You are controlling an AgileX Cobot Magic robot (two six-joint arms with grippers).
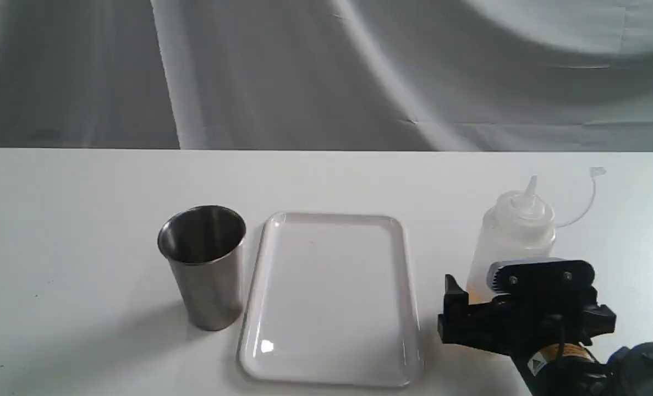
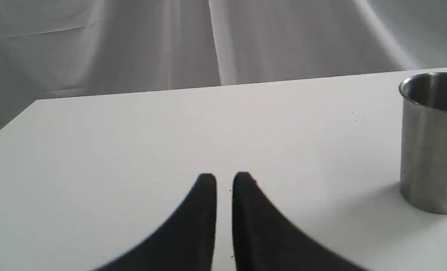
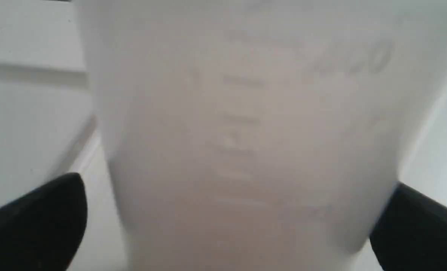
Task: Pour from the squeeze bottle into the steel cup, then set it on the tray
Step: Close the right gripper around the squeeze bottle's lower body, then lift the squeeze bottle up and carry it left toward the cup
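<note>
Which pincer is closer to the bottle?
Right. The right pincer has its open jaws either side of the bottle; the left pincer sits away beyond the cup, across the tray.

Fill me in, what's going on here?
The right end effector is open and straddles the upright bottle, which stands on the table; it has not yet closed on it. The cup stands on the far side of the tray from the bottle. The left end effector is shut near the cup, holding nothing.
</note>
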